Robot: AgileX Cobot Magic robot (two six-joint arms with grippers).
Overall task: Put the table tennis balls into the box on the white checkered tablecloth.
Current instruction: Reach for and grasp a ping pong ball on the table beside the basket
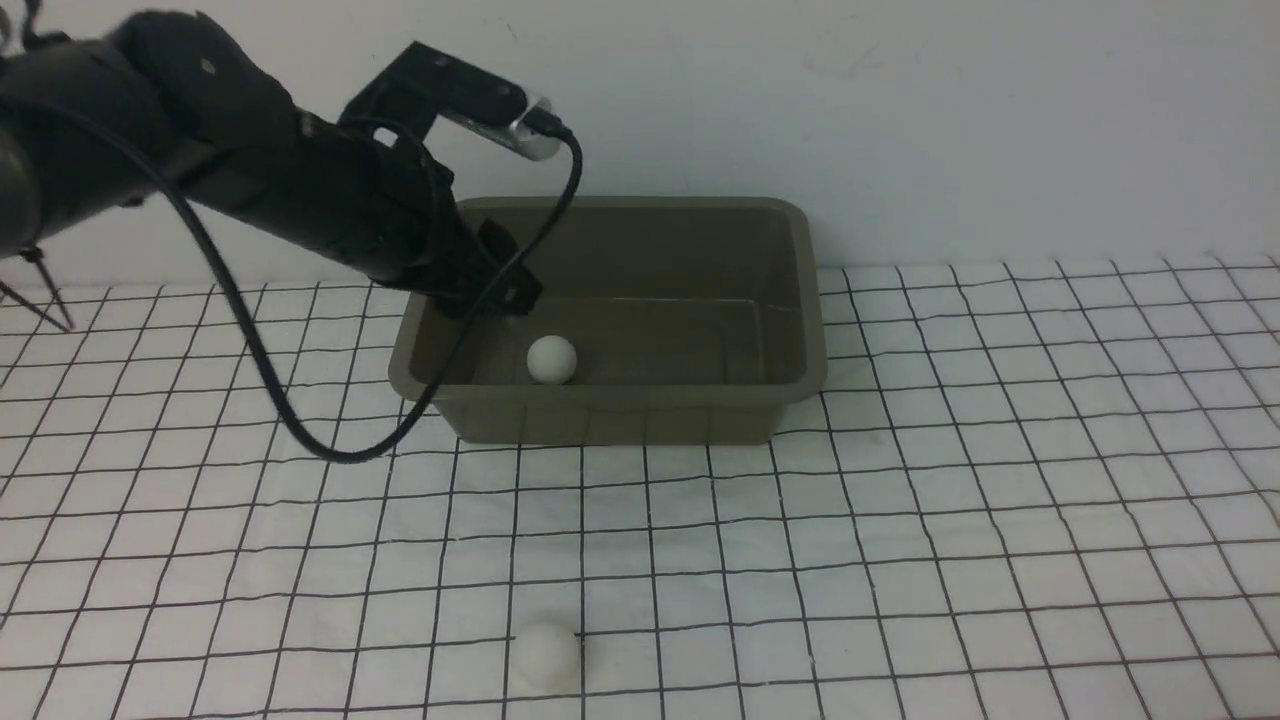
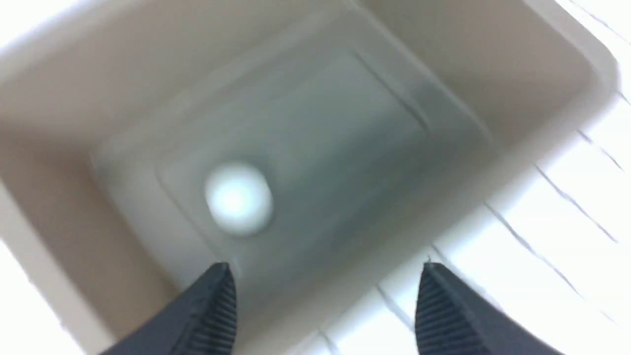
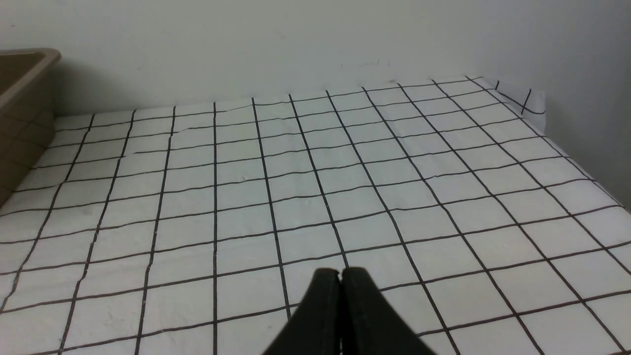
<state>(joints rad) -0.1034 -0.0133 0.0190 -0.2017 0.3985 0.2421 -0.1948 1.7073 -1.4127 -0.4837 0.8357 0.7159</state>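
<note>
Front view: the left gripper (image 1: 497, 288) hangs over the left end of the box (image 1: 620, 412), an olive-grey tub standing on the white checkered tablecloth (image 1: 1000, 500) against a pale wall (image 1: 950, 100). One table tennis ball (image 1: 551, 359) lies on the tub's floor near its left front corner. A second ball (image 1: 546, 655) rests on the cloth well in front of the box, apart from it. A black cable (image 1: 340, 458) loops down from the arm beside the tub. From the left wrist, the ribbed fingers (image 2: 212, 310) stand spread wide with nothing between them, and the ball inside is too blurred for any print to be read. From the right wrist, the right gripper (image 3: 340, 274) hovers above the cloth to the side of the box, its fingers pressed together on nothing.
</note>
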